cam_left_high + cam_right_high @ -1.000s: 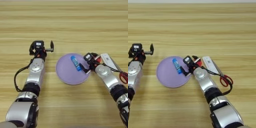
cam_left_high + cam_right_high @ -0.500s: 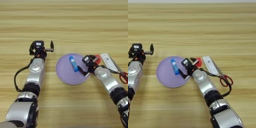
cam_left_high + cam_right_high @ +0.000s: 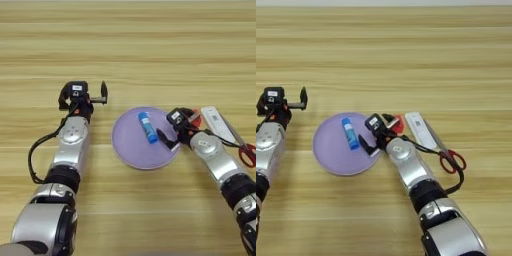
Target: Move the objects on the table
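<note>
Presently: blue tube (image 3: 147, 127), white-labelled end (image 3: 143, 116) pointing away and slightly left, lying on lavender plate (image 3: 130, 145), mid-tabletop (image 3: 150, 50). Right gripper (image 3: 176, 131) spread wide at plate's right rim; red cube (image 3: 196, 119) behind it. Left gripper (image 3: 84, 96) open, parked left.

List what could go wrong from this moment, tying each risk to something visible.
1. The right claw sits open over the right rim of the round lavender plate, close beside the short blue tube with a white label. Any sideways motion could knock the tube so it rolls off the plate.

2. The small red cube lies half hidden behind that claw, next to a white remote and red-handled scissors; withdrawing could bump them.

The left claw is parked left.
</note>
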Controlling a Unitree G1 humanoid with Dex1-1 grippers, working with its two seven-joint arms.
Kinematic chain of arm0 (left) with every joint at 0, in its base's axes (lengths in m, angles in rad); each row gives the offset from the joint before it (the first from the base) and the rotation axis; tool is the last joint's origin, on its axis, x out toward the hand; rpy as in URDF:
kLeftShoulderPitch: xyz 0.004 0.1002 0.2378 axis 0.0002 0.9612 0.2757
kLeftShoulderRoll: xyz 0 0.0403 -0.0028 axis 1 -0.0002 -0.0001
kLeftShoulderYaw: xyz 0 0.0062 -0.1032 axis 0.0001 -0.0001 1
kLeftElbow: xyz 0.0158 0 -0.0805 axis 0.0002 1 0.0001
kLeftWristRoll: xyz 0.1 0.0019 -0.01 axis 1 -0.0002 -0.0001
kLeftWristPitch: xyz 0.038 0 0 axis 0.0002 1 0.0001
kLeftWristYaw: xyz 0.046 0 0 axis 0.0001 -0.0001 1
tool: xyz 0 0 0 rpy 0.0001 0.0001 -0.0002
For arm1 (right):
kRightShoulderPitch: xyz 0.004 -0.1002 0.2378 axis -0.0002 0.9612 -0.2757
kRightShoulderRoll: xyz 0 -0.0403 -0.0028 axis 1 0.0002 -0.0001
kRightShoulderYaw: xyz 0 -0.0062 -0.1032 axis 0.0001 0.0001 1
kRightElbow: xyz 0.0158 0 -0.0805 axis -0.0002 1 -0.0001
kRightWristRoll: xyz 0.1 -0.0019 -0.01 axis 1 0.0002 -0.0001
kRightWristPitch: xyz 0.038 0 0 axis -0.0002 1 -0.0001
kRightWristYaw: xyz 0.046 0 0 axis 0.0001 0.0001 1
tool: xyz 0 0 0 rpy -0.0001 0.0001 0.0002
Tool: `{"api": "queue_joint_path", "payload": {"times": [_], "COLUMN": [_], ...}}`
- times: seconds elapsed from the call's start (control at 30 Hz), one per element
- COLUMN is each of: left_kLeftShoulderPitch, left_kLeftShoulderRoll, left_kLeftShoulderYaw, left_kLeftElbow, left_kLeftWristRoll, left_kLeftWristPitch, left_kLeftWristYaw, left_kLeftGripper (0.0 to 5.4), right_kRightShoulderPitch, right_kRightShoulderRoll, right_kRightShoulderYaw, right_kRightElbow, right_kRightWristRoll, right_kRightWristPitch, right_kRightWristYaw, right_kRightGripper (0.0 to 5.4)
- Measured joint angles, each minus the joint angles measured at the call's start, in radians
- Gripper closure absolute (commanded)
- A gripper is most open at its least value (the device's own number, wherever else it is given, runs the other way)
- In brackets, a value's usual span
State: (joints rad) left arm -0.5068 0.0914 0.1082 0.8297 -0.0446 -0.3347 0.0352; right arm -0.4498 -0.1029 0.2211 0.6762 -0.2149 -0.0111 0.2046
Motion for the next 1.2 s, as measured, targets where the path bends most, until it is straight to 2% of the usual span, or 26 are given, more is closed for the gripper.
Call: {"api": "queue_joint_path", "payload": {"times": [0.37, 0.73, 1.0, 1.13, 1.2], "left_kLeftShoulderPitch": [0.000, 0.000, 0.000, 0.004, 0.024], "left_kLeftShoulderRoll": [0.000, 0.000, 0.000, -0.004, -0.028], "left_kLeftShoulderYaw": [0.000, 0.000, -0.001, -0.016, -0.041], "left_kLeftElbow": [0.001, 0.006, 0.006, -0.010, -0.050], "left_kLeftWristRoll": [0.000, 0.000, 0.000, -0.002, -0.004], "left_kLeftWristPitch": [0.000, 0.000, -0.001, 0.010, 0.028], "left_kLeftWristYaw": [-0.001, -0.015, -0.021, -0.064, -0.108], "left_kLeftGripper": [0.00, 0.00, 0.00, 0.00, 0.00], "right_kRightShoulderPitch": [0.000, -0.036, -0.047, -0.053, -0.054], "right_kRightShoulderRoll": [0.005, 0.010, 0.009, 0.011, 0.016], "right_kRightShoulderYaw": [-0.040, -0.173, -0.196, -0.203, -0.206], "right_kRightElbow": [-0.004, 0.010, 0.033, 0.037, 0.038], "right_kRightWristRoll": [0.022, 0.092, 0.105, 0.107, 0.108], "right_kRightWristPitch": [-0.023, -0.073, -0.089, -0.093, -0.099], "right_kRightWristYaw": [-0.034, -0.153, -0.175, -0.178, -0.183], "right_kRightGripper": [0.04, 0.04, 0.04, 0.04, 0.04]}}
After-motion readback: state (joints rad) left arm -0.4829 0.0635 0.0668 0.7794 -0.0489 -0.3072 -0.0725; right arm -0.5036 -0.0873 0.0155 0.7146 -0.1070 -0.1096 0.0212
